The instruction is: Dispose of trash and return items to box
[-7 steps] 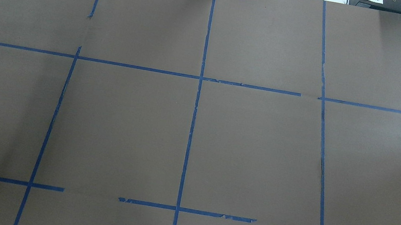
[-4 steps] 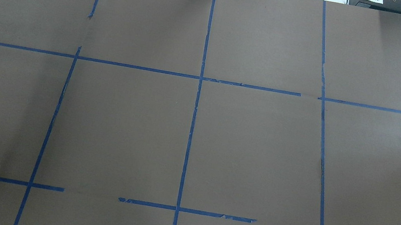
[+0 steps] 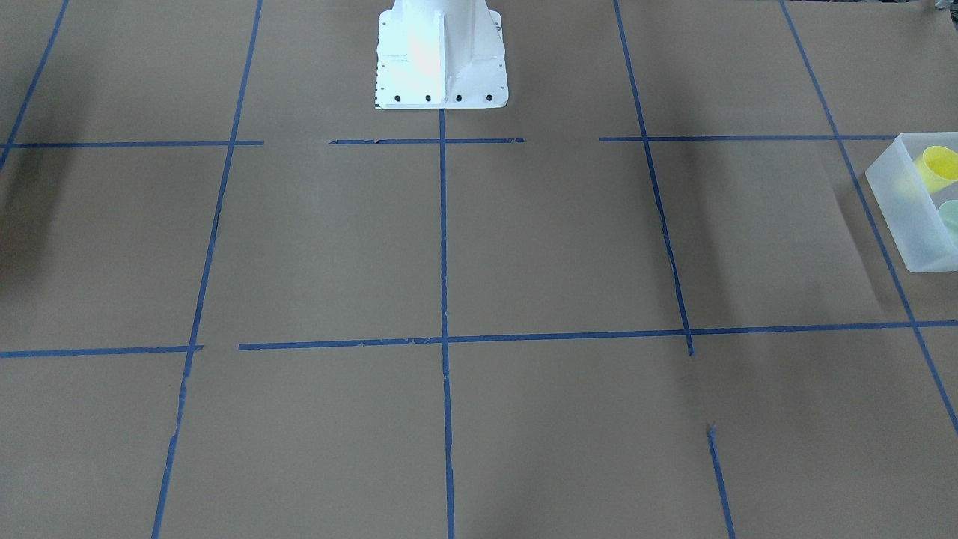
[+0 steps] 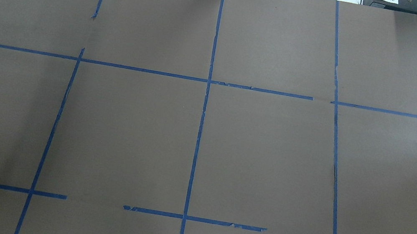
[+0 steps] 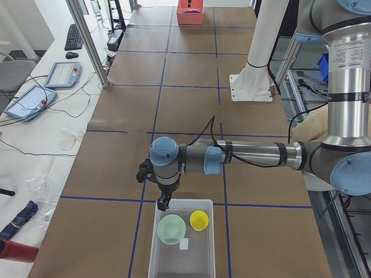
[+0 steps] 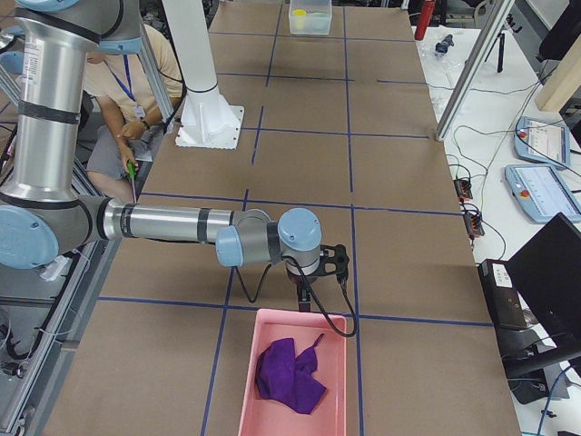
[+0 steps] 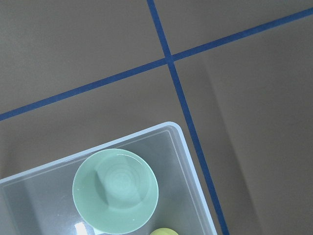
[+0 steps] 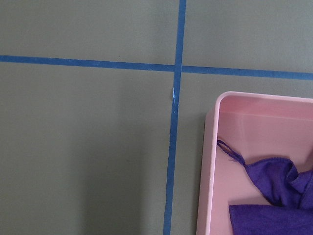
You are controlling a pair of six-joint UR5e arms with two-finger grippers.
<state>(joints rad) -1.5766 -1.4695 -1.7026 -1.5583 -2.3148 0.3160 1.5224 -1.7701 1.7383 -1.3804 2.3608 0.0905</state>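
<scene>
The frosted box (image 5: 152,255) stands at the table's left end and holds the mint-green bowl (image 5: 172,229) and the yellow cup (image 5: 199,220). The front-facing view shows the box (image 3: 894,202), the cup (image 3: 935,168) and the bowl (image 3: 950,215) at its right edge. The left wrist view looks down on the box's corner (image 7: 191,169), the bowl (image 7: 115,190) and a sliver of the cup (image 7: 164,231). My left gripper (image 5: 163,204) hangs over the box's far edge; I cannot tell if it is open. My right gripper (image 6: 305,302) hangs by a pink bin (image 6: 272,329); I cannot tell its state.
The pink bin holds a purple cloth (image 6: 286,372), which also shows in the right wrist view (image 8: 274,196) inside the bin's rim (image 8: 208,161). The white robot base (image 3: 441,60) stands mid-table. A seated person (image 6: 136,82) is behind the base. Tablets and cables lie on a side desk (image 5: 35,98).
</scene>
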